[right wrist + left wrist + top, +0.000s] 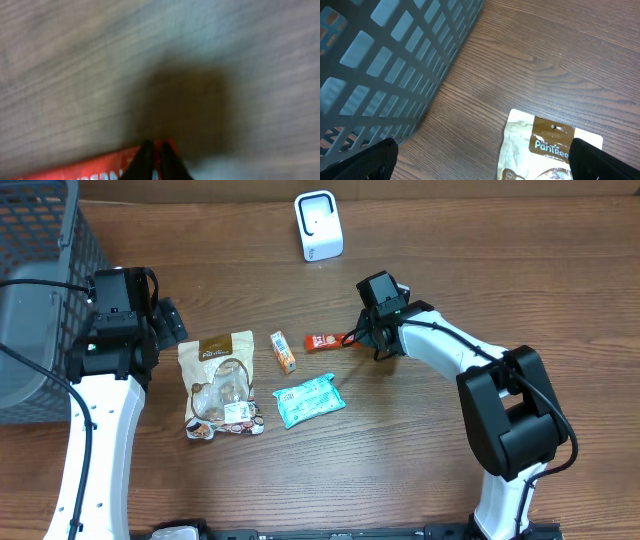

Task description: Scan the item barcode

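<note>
A small red snack packet lies on the wooden table, right of centre. My right gripper is shut on its right end. In the right wrist view the dark fingertips pinch the packet's red edge with almost no gap; that view is blurred. A white barcode scanner stands at the back of the table, apart from the packet. My left gripper is open over the table beside the basket, its fingers spread wide, one at each lower corner of the left wrist view, with nothing between them.
A grey mesh basket fills the far left. A beige Pantree pouch lies below the left gripper, its top edge showing in the left wrist view. An orange carton and a teal packet lie mid-table.
</note>
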### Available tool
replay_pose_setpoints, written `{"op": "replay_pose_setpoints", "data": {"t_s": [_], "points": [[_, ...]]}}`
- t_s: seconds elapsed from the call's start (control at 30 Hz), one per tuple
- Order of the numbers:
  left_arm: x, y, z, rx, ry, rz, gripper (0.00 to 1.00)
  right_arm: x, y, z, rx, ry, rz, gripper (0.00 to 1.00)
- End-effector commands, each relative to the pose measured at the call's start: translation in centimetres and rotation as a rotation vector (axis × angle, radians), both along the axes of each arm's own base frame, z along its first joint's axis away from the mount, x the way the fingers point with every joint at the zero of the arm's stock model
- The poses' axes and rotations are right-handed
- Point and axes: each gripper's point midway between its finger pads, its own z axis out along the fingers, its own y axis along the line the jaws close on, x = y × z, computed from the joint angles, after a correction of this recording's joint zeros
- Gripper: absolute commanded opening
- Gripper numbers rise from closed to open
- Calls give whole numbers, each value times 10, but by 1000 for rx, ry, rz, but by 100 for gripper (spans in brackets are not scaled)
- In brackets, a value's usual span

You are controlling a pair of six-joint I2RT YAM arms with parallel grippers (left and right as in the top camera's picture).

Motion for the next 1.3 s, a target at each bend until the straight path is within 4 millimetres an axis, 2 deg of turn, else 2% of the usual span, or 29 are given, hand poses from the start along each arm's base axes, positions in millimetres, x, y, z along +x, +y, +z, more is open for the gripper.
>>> {"op": "replay_pose_setpoints", "data": {"t_s": [0.0,0.13,0.33,0.43,0.6,0.7,0.77,0.93,1.13,1.27], "points": [[2,3,5,15,-9,9,100,-21,9,15,75,82,37,10],[2,3,5,15,-9,9,100,-52,-4,10,27,209,31,11],[2,3,5,15,-9,9,100,-88,2,10,90,369,45,14],[2,3,5,15,-9,9,100,-92,8,20,139,405,80,14],[2,3,5,15,-9,9,100,-83,21,60,210,400,224,21],[2,3,5,15,-9,9,100,-84,27,66,199,383,306,26],[2,3,5,15,-9,9,100,-87,29,64,163,374,367,28],[2,3,5,15,-9,9,100,-84,-1,45,-161,312,395,29],[2,3,5,15,-9,9,100,-87,12,27,-178,269,534,30],[2,3,5,15,-9,9,100,-91,15,17,-186,258,596,35]]}}
